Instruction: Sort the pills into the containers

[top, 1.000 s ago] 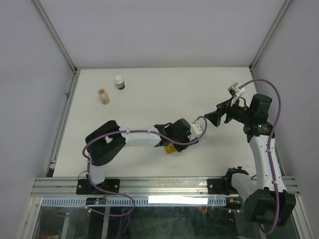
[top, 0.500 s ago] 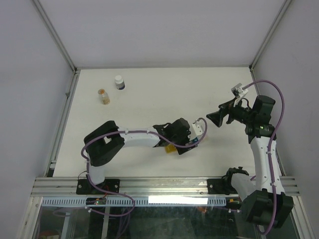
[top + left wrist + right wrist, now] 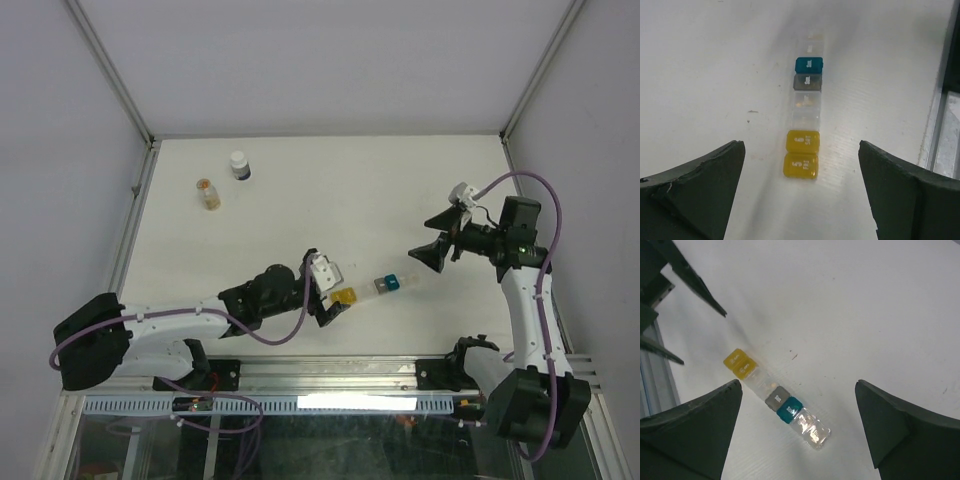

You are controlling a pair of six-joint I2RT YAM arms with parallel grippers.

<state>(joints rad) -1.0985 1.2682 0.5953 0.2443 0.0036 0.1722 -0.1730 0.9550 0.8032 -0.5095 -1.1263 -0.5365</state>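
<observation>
The containers (image 3: 375, 289) lie flat on the white table as a short strip: two yellow compartments at the left end, clear ones, a grey one, a teal one, and clear ones at the right end. My left gripper (image 3: 328, 290) is open just left of the yellow end, touching nothing. In the left wrist view the containers (image 3: 804, 120) run straight away from my left gripper (image 3: 801, 200). My right gripper (image 3: 428, 245) hangs open just right of the strip. From the right wrist the containers (image 3: 777, 397) lie between its fingers, below them. A small tan speck (image 3: 774, 385) shows in a clear compartment.
A white-capped dark bottle (image 3: 239, 164) and a small clear vial with orange contents (image 3: 207, 192) stand at the far left of the table. The metal rail (image 3: 330, 372) runs along the near edge, on the near side of my left gripper. The left gripper's fingers (image 3: 690, 275) show at the right wrist view's upper left.
My left gripper has opened, let go of the strip and drawn up and left, uncovering it. The right gripper has shifted slightly toward the near edge.
</observation>
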